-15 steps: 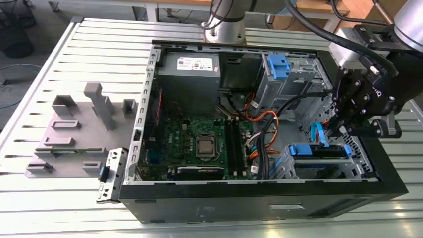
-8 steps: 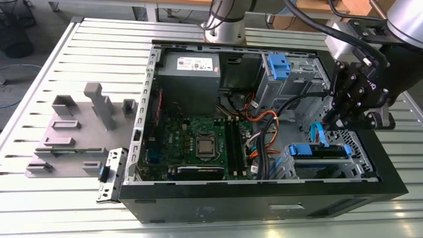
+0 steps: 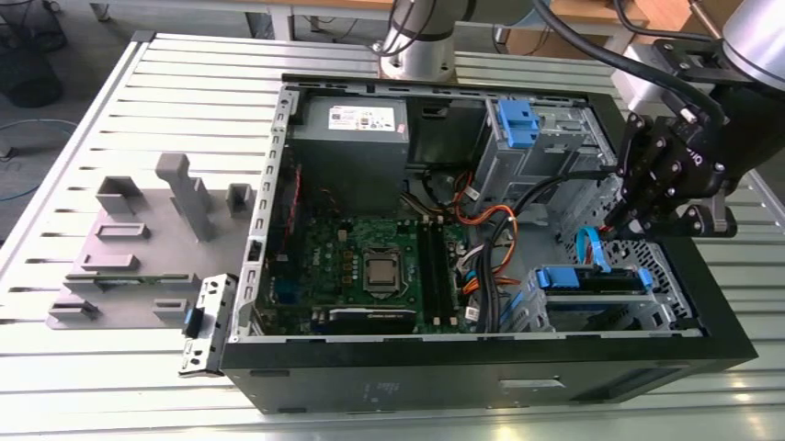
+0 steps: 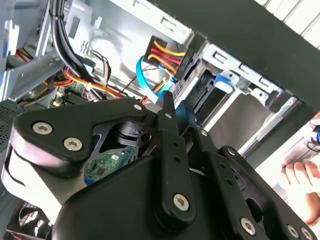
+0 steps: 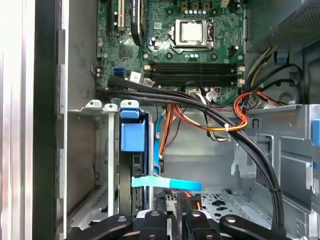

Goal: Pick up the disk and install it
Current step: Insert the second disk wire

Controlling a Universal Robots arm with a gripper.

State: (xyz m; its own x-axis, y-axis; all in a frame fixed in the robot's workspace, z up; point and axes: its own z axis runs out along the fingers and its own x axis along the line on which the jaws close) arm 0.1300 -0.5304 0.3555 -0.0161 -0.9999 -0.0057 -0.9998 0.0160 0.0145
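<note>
Your black pincer (image 3: 626, 220) is hanging over the open black computer case (image 3: 491, 390), which is lying on the slatted metal worktop (image 3: 110, 386). It is sitting at the exterior view's right, above the drive cage end.

The disk (image 3: 597, 283), a flat drive clipped in a blue plastic carrier frame, is sitting inside the grey metal drive cage (image 3: 668, 303) near the case's front corner. In the first wrist view you are looking at it edge-on (image 5: 134, 150), standing in the cage slot with its blue tab uppermost.

In both wrist views the pincer (image 5: 173, 202) (image 4: 177, 109) is hovering just beside that slot, close to a light blue flat ribbon cable (image 5: 165, 183). Its fingers are partly open, but you cannot tell from these views whether they are touching the cable.

The green motherboard (image 3: 368, 262) is lying well apart from the pincer, with the grey box power supply (image 3: 349, 138) beyond it. A person's hand (image 4: 302, 175) is showing outside the case in the second wrist view.
</note>
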